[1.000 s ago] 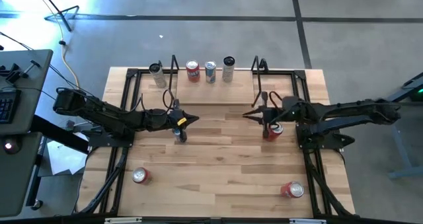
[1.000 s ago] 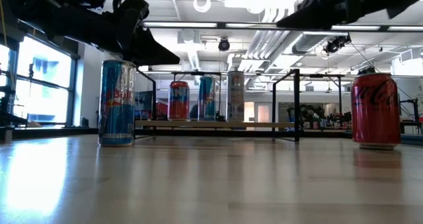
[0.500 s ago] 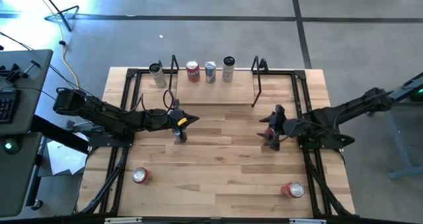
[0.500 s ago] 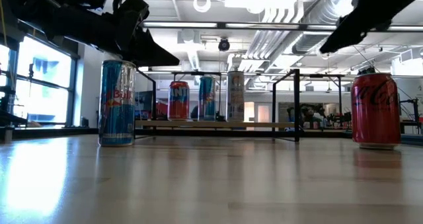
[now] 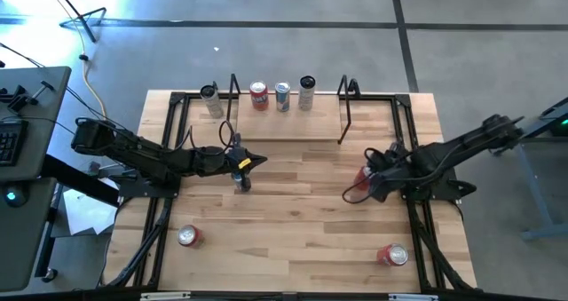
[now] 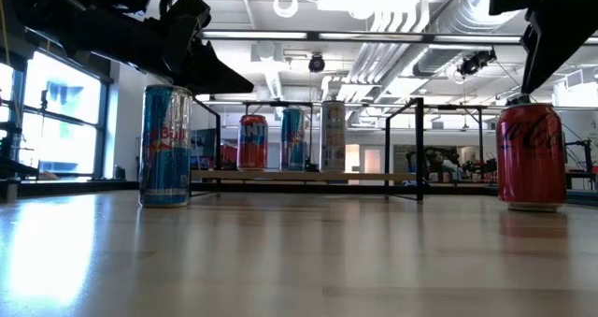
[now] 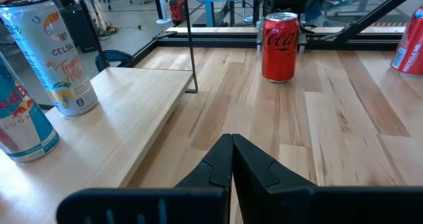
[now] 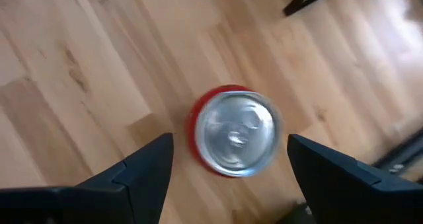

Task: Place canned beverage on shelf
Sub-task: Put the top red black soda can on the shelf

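A red cola can stands upright on the table at the right. My right gripper hangs open just above it, fingers pointing down, one on either side of the can's top, touching nothing. The shelf sits at the table's far edge with three cans standing on its plank: red, blue and a tall pale one. My left gripper is shut and holds nothing, hovering mid-table beside an upright blue energy-drink can.
Another can stands left of the shelf's left end frame. Two red cans stand near the front edge, one at the left and one at the right. Black rails run along both table sides. Bare wood lies between the arms.
My right gripper has drawn back toward the table's right edge, tipped its fingers downward over the red cola can and opened. The can has stayed where it was. My left arm has kept still.
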Motion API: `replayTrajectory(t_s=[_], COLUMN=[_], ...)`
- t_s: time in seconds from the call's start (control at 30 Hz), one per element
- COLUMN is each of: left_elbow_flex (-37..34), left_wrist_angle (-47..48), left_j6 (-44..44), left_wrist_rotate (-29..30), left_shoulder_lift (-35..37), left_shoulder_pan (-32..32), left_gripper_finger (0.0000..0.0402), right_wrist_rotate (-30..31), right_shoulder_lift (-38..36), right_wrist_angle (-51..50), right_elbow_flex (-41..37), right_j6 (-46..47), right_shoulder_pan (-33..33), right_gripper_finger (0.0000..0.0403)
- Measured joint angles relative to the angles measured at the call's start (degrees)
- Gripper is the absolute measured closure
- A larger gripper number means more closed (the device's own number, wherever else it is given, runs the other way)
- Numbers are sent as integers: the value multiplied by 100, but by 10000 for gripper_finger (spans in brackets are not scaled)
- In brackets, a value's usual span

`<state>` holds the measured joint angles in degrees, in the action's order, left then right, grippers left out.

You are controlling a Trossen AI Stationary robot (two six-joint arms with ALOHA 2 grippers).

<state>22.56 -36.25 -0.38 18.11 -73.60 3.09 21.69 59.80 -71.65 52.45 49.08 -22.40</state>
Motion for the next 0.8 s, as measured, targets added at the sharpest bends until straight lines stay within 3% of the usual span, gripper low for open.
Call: replayTrajectory(t_s=[0.47, 0.8], left_elbow_flex=[-2, -2], left_wrist_angle=[132, 180], left_j6=[-126, -153], left_wrist_rotate=[-122, -129], left_shoulder_lift=[0, 0], left_shoulder_pan=[4, 2], left_gripper_finger=[402, 401], right_wrist_rotate=[-407, -841], right_shoulder_lift=[257, 349], right_wrist_angle=[-14, 310], right_elbow_flex=[0, -146], right_j6=[-26, -184], right_shoulder_pan=[991, 1187], right_gripper_finger=[118, 118])
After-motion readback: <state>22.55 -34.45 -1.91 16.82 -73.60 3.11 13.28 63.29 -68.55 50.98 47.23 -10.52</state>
